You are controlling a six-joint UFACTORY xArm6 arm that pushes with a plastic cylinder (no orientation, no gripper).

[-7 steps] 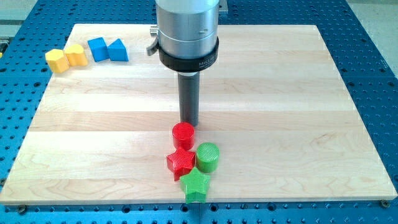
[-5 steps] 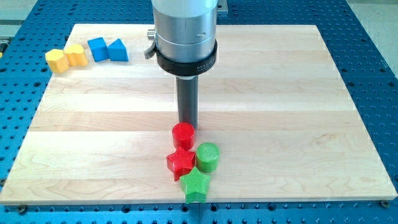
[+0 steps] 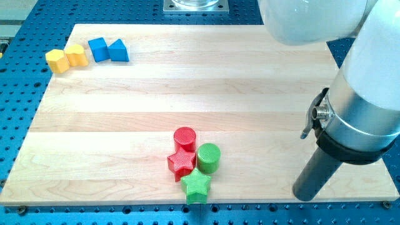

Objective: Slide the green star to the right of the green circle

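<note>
The green star (image 3: 197, 186) lies near the board's bottom edge, just below and left of the green circle (image 3: 209, 157), touching it. A red star (image 3: 181, 164) sits left of the green circle and a red circle (image 3: 184, 138) above it; the four form one tight cluster. My tip (image 3: 304, 195) rests on the board at the bottom right, well to the right of the cluster, about level with the green star. The arm's grey body (image 3: 359, 119) fills the view's right side.
At the top left stand a yellow hexagon-like block (image 3: 55, 60), a yellow block (image 3: 76, 55), a blue cube (image 3: 98, 49) and a blue triangle (image 3: 118, 50). The wooden board (image 3: 112, 106) lies on a blue perforated table.
The rod has left its place just above the red circle and now stands at the board's bottom right. No block has moved.
</note>
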